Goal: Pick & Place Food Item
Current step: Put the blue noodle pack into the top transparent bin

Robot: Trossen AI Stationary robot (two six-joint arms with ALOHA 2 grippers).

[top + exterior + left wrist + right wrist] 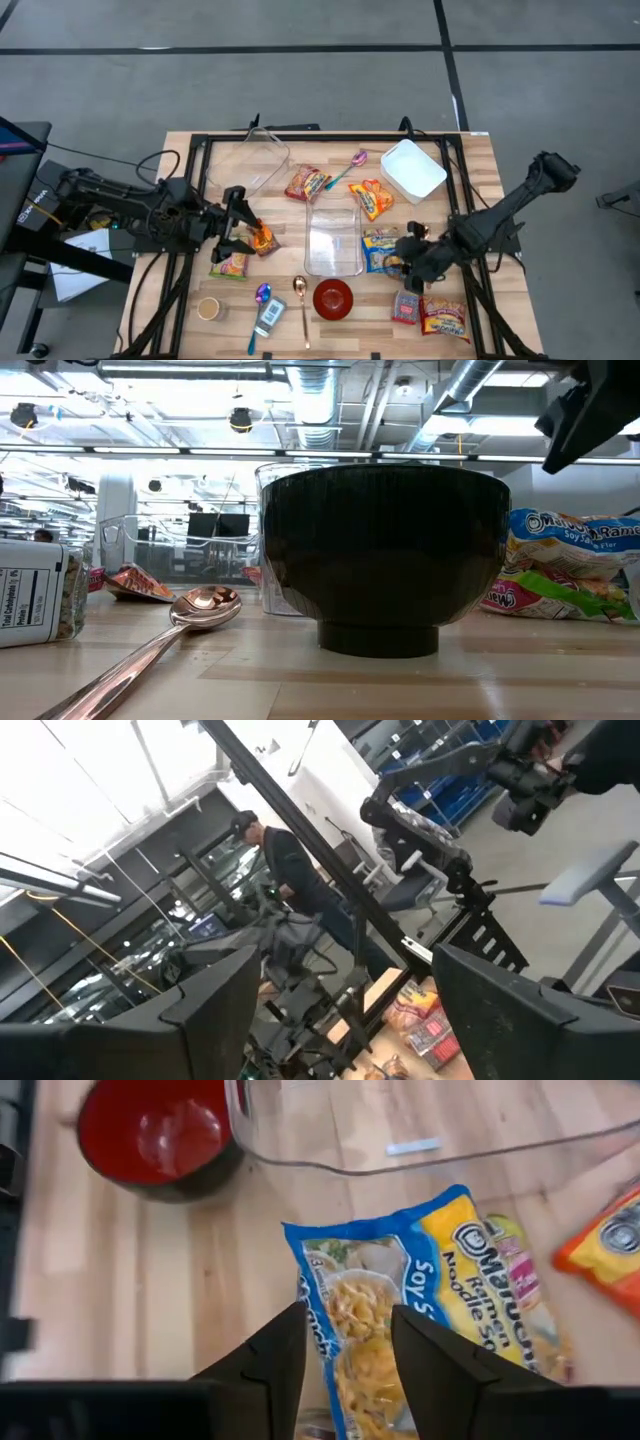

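I see the right gripper point(346, 1370) well above the blue noodle packet point(400, 1310) beside the clear tray point(333, 240), fingers not yet astride its end or clenched. Left gripper point(240, 235) stands spread high above the table.

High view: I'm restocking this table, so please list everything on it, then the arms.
Ramen packets: seven, orange, red, yellow, one blue; scattered throughout
Clear tubs: two; centre, top left
White tub: one, white; top right
Bowl: one, red inside; bottom centre
Spoons: three, copper, purple, pink; two bottom, pink top
Cup: one, tan; bottom left
Jar: one, white label; beside purple spoon
Left gripper: open, high above the table
Right gripper: open, over blue packet
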